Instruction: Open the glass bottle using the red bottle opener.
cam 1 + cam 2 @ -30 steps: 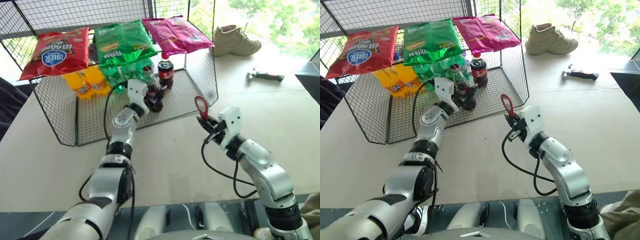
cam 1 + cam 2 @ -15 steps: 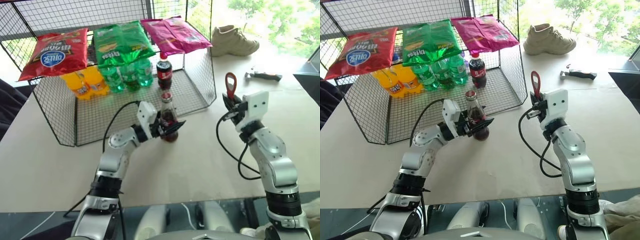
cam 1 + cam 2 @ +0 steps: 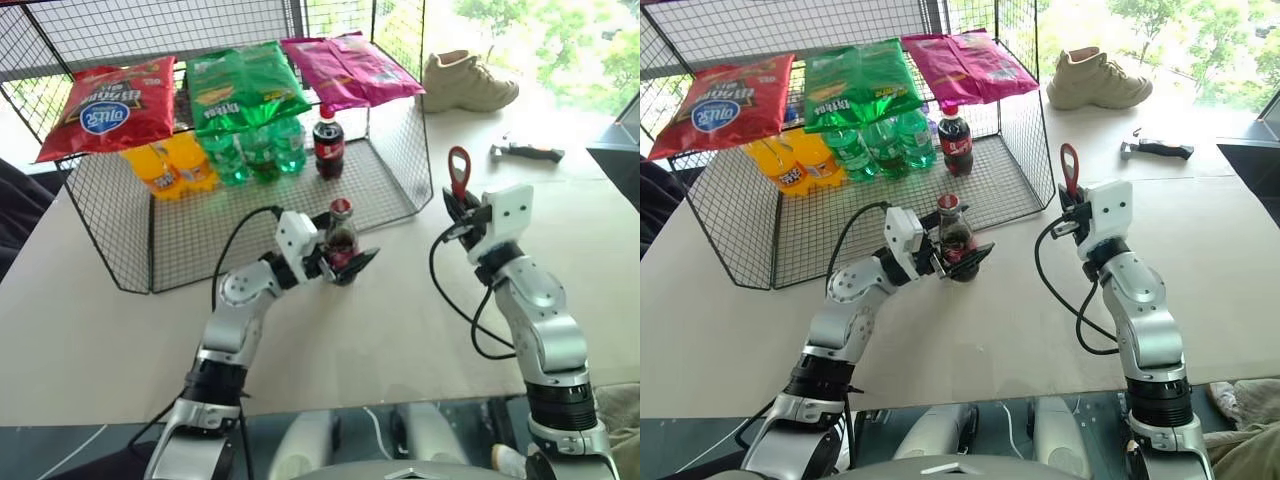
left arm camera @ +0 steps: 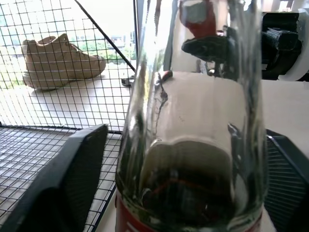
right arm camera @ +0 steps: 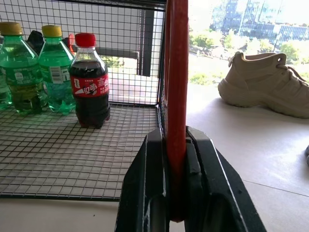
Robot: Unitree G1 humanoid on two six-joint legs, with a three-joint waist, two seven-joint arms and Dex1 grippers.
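Sunlight from a window with green trees behind is falling across a pale table [image 3: 400,330], where a wire mesh rack [image 3: 120,250] is standing with snack bags on its top and green, orange and cola plastic bottles [image 3: 328,140] on its floor. Just in front of the rack's open corner, the glass bottle [image 3: 340,243] is standing upright on the table, its long axis running straight up and down, its narrow neck and small cap pointing at the ceiling and its red label band sitting low by the base. The left gripper [image 3: 345,262] is reaching in level from the side with its two black fingers [image 4: 63,188] spread wide on either side of the bottle's lower body, a gap showing between each finger and the glass, so nothing is being squeezed. To the right and well apart from the bottle, the right gripper [image 3: 1072,208] is clamping the red bottle opener [image 3: 1070,172] by its handle, fingers pressed tight against it; the opener is standing on end, ring head up. Beyond it a tan shoe [image 3: 470,82] and a small hammer [image 3: 528,152] are lying on the table.
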